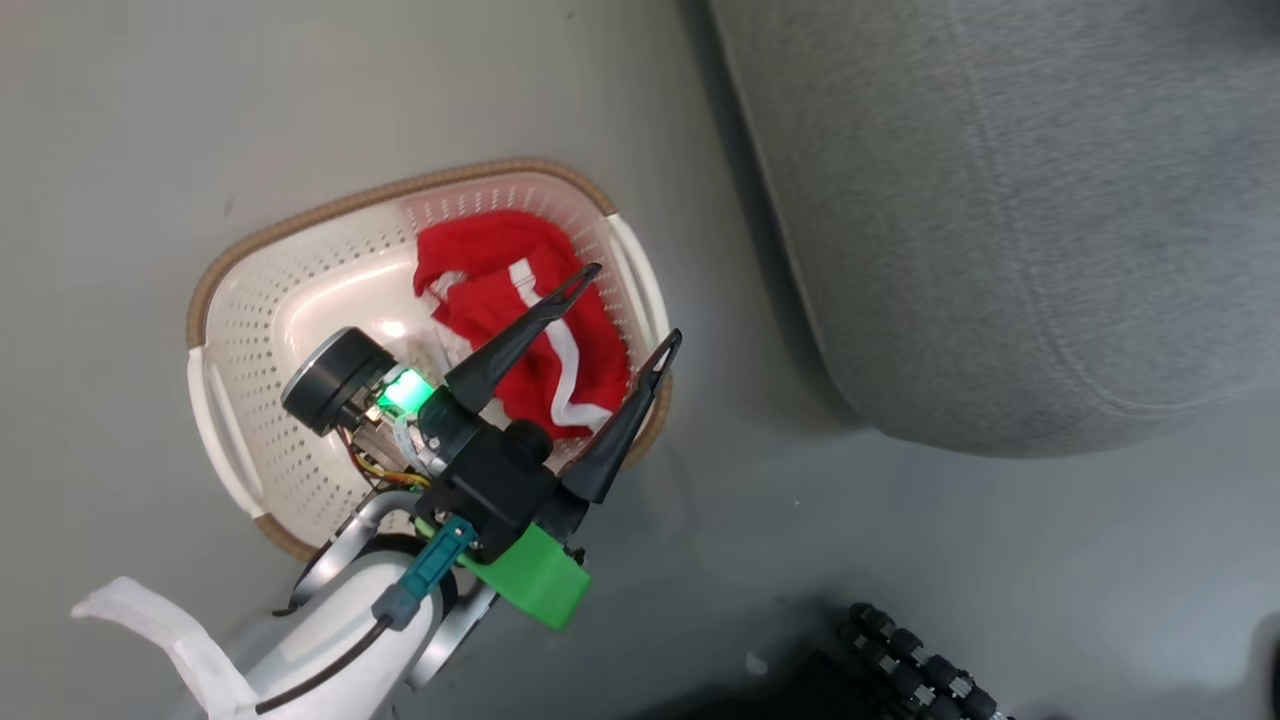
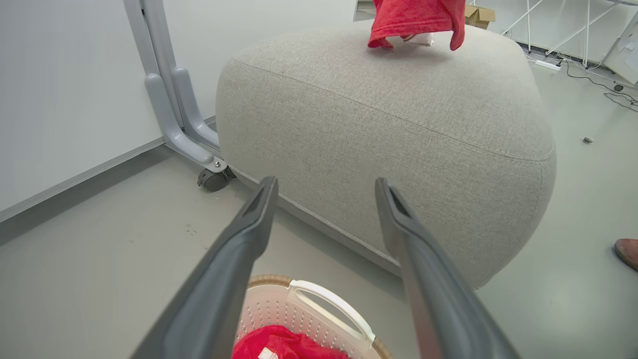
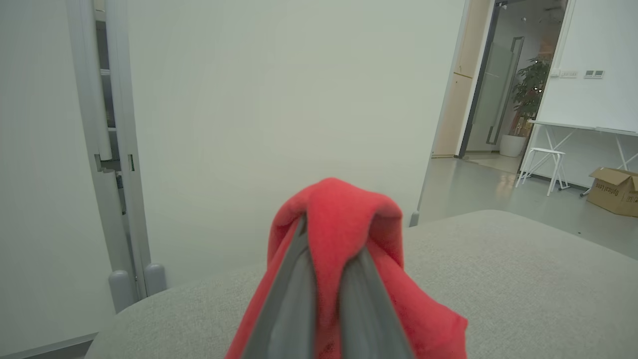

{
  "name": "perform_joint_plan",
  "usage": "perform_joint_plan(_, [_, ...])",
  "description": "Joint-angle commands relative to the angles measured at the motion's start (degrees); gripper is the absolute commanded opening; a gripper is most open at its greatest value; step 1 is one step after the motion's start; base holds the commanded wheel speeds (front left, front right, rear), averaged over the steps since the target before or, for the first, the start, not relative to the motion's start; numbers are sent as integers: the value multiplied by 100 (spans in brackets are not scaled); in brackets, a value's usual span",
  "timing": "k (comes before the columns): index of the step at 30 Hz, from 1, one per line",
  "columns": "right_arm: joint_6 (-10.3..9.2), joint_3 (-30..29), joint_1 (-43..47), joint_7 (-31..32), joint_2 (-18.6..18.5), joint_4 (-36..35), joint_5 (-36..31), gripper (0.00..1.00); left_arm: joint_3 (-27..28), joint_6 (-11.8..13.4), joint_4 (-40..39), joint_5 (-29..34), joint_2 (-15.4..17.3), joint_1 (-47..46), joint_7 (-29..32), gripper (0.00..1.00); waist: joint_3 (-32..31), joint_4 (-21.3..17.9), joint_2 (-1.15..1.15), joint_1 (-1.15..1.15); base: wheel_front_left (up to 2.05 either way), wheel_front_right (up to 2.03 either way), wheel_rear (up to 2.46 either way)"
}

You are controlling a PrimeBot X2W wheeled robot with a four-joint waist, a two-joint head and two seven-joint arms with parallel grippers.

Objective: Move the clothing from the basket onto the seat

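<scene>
1. left gripper (image 1: pixel 636 302): jaws wide apart, nothing between them. It hangs over the right half of the basket (image 1: pixel 250 340), above the fabric and not touching it. In the left wrist view its fingers (image 2: pixel 234 259) point toward the seat (image 2: pixel 398 139).
2. right gripper (image 3: pixel 331 239): fingers pressed together, pinching a second red piece (image 3: pixel 344 209). The fabric folds over the fingertips and hangs down both sides.
3. The second red piece (image 2: pixel 416 20) sits over the far part of the seat top (image 3: pixel 523 279). Can't tell if its lower edge touches the cushion.
4. clothing (image 1: pixel 500 290) in the basket: red with white stripes, bunched against the right wall next to the white handle. It also shows at the near edge of the left wrist view (image 2: pixel 284 344).
5. The basket (image 2: pixel 279 309) stands on the grey floor (image 1: pixel 900 560), left of the seat (image 1: pixel 1000 250), near it but with a gap between them.
6. Other: grey wheeled frame (image 2: pixel 189 134) at the seat's far-left corner; a shoe (image 2: pixel 628 252) on the floor to the right; cardboard box (image 3: pixel 615 192) far right.
</scene>
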Motion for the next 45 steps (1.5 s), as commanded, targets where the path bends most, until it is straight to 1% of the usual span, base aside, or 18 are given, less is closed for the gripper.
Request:
perform_joint_plan(1, [-6,-77,-93,-18,103,217,-110,1,6,-7,39,59,0,-167,-35,100,571,555,0,-2,0,0,0])
perform_joint_plan(2, [-6,-142,-115,-18,156,356,-196,11,1,-10,65,63,-14,-191,-54,100,582,572,0,-2,0,0,0])
perform_joint_plan(3, [-5,-179,-85,-18,247,484,-304,27,2,6,86,58,-53,-227,-92,100,591,597,0,-2,0,0,0])
perform_joint_plan(4, [-5,-219,-29,-18,317,545,-378,46,12,32,105,63,-95,-248,-139,100,589,616,0,-2,0,0,0])
perform_joint_plan(5, [-7,-314,55,-18,426,588,-462,100,29,69,152,82,-115,-262,-188,100,579,637,0,-2,0,0,0])
perform_joint_plan(9, [-6,-608,489,-18,928,336,-705,100,147,205,371,-69,-219,-182,-327,100,482,681,0,-2,0,0,0])
perform_joint_plan(11, [-6,-568,829,-18,1219,52,-941,100,253,295,494,-169,-288,-114,-454,100,380,690,0,-2,0,0,0])
perform_joint_plan(13, [-6,-503,1156,-18,1509,-263,-972,100,343,369,629,-294,-343,-49,-575,100,239,694,0,-2,0,0,0])
perform_joint_plan(16, [-6,53,1644,-18,1757,-623,-755,100,492,486,874,-462,-459,68,-715,100,-17,673,0,-2,0,0,0])
perform_joint_plan(17, [-6,294,1811,-18,1808,-735,-658,100,544,524,964,-563,-557,110,-775,100,-136,691,0,-2,0,0,0])
perform_joint_plan(20, [-6,955,2277,-18,1865,-1032,-628,100,629,499,1236,-767,-782,210,-901,100,-458,842,0,-2,0,0,0])
perform_joint_plan(24, [-7,1858,2824,-18,1869,-1333,-858,100,776,514,1600,-833,-1104,373,-997,100,-955,1127,0,-2,0,0,0])
perform_joint_plan(26, [-7,1761,3040,-18,1856,-1447,-923,100,895,479,1616,-782,-1301,453,-991,100,-1221,1319,0,-2,0,0,0])
perform_joint_plan(28, [-7,1589,3197,-18,1887,-1482,-1054,100,1065,450,1639,-698,-1395,635,-990,100,-1440,1437,0,-2,0,0,0])
perform_joint_plan(30, [-2,1639,3375,-18,1915,-1505,-1183,100,1250,392,1594,-653,-1539,830,-985,100,-1701,1557,0,-2,0,0,0])
perform_joint_plan(34, [-5,1842,3829,-18,1887,-1613,-1189,100,1687,328,1463,-562,-1738,1322,-986,100,-2238,1762,0,-2,0,0,0])
perform_joint_plan(38, [-5,2138,4335,-18,1795,-1742,-1314,100,2181,310,1174,-497,-1889,1929,-987,100,-2809,1841,0,-2,0,0,0])
perform_joint_plan(45, [-5,2446,5146,-18,1713,-2083,-1309,100,2751,196,590,-189,-1942,2828,-985,100,-3518,1811,0,-2,0,0,0])
